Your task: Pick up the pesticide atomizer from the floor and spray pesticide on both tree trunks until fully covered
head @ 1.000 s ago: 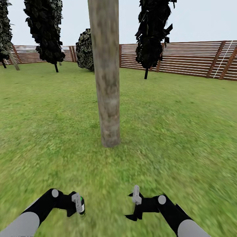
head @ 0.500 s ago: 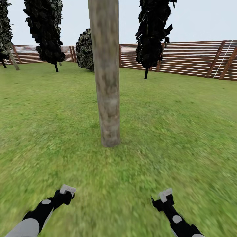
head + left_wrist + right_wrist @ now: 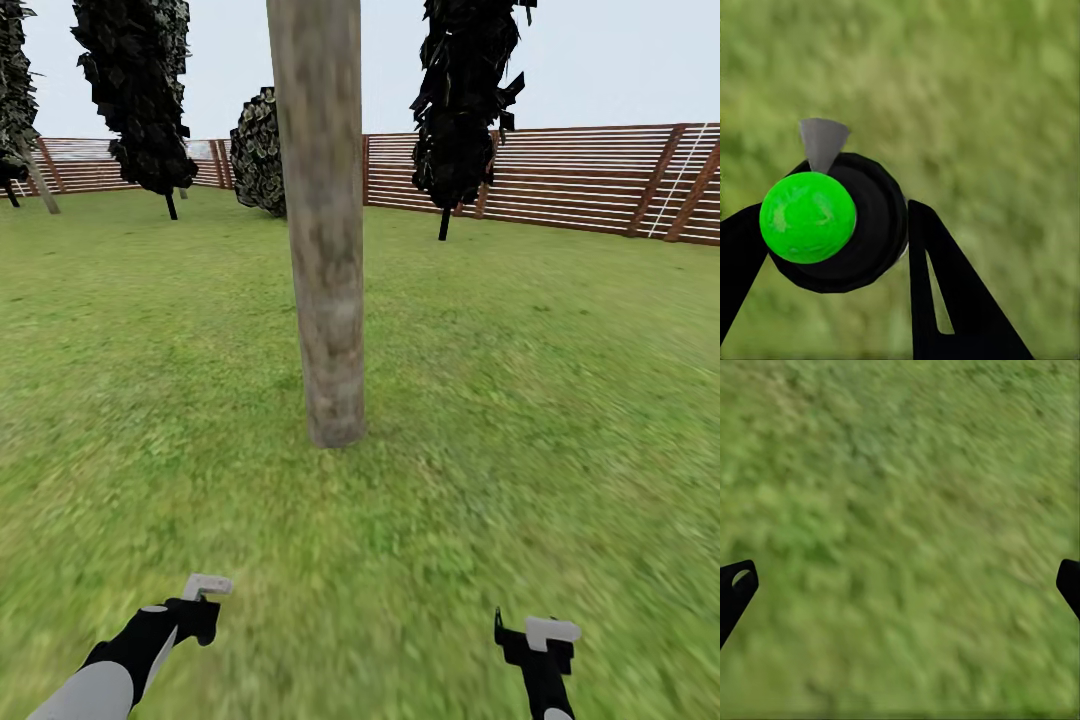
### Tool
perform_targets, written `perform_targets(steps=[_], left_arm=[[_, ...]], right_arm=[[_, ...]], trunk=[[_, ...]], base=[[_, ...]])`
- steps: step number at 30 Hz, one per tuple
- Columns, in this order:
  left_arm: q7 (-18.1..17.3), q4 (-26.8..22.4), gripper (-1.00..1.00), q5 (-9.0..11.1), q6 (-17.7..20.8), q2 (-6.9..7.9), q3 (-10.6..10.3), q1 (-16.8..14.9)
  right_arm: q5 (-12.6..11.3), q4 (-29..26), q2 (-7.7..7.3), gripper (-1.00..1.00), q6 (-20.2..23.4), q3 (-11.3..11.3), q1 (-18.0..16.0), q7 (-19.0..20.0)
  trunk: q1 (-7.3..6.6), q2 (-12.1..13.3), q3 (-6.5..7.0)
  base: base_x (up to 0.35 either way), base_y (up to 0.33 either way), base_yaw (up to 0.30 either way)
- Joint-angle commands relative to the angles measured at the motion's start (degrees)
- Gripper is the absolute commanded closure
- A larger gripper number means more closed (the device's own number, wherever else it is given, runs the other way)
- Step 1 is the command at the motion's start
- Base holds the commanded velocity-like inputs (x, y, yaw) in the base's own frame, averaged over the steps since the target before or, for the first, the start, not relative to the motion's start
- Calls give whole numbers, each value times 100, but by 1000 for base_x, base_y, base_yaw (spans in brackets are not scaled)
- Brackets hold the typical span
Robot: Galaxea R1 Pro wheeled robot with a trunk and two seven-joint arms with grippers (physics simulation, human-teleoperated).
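My arms have dropped and spread apart in the last second, wrists rolled so both now point down at the lawn (image 3: 560,380). The left gripper (image 3: 847,240) keeps its jaws closed on the green-capped atomizer (image 3: 808,217); the right gripper (image 3: 900,585) hangs with jaws wide, empty. The tree trunk (image 3: 325,260) stands ahead, unsprayed as far as I can judge.

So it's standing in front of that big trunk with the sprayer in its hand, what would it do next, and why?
Probably raise the left gripper and aim the atomizer at the tree trunk. The gripper is shut on the atomizer but hangs low, facing the lawn, and no pale specks show on the bark. The right gripper is open and holds nothing.
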Motion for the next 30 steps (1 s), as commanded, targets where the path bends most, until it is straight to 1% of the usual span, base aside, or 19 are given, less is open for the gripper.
perform_targets(steps=[1, 5, 7, 11, 15, 19, 20, 23, 25, 27, 30], left_arm=[[-45, -21, 100, -31, 29, -10, 49, -14], [-45, -25, 100, -37, 42, -19, 50, -51], [-45, -25, 100, -36, 117, -21, 50, -64], [-45, -30, 100, -31, 543, -35, 47, -133], [-45, -33, 100, -63, 761, -112, 41, -298], [-53, -34, 100, -67, 1286, -205, 33, -512], [-53, -34, 100, -67, 1351, -227, 33, -555], [-54, -34, 100, -67, 1417, -314, 16, -593], [-55, -34, 100, -67, 1429, -324, 1, -610], [-59, -115, 100, -71, 1449, -316, -11, -704], [-66, -233, 100, -63, 1689, -341, -6, -779]], right_arm=[[60, 11, 6, -100, -14, -30, 46, -25], [41, 12, 21, -100, -14, -32, 81, -31], [37, 12, 23, -100, -15, -31, 83, -31], [41, 12, 36, -100, -15, -26, 84, -31], [41, 12, 34, -100, -15, -26, 84, -31], [42, 12, 31, -100, -15, -33, 84, -31], [42, 12, 31, -100, -15, -33, 84, -31], [42, 12, 30, -100, -15, -34, 84, -31], [42, 12, 28, -100, -15, -34, 84, -31], [42, 12, 23, -100, -15, -34, 84, -31], [42, 12, 22, -100, -15, -34, 84, -35]], trunk=[[-1, -2, -5], [-1, -2, -5], [-1, -2, -5], [-1, -2, -5], [-1, -2, -5], [-1, -2, -5], [-1, -2, -5], [-1, -2, -5], [-1, -2, -5], [-1, -2, -5], [-1, -2, -5]], base=[[111, -21, 0], [240, -117, 0], [266, -138, 0], [271, -143, 0], [273, -146, -15], [273, -150, -202], [273, -158, -264], [275, -160, -273], [294, -143, -277], [244, -39, -277], [47, -2, -159]])
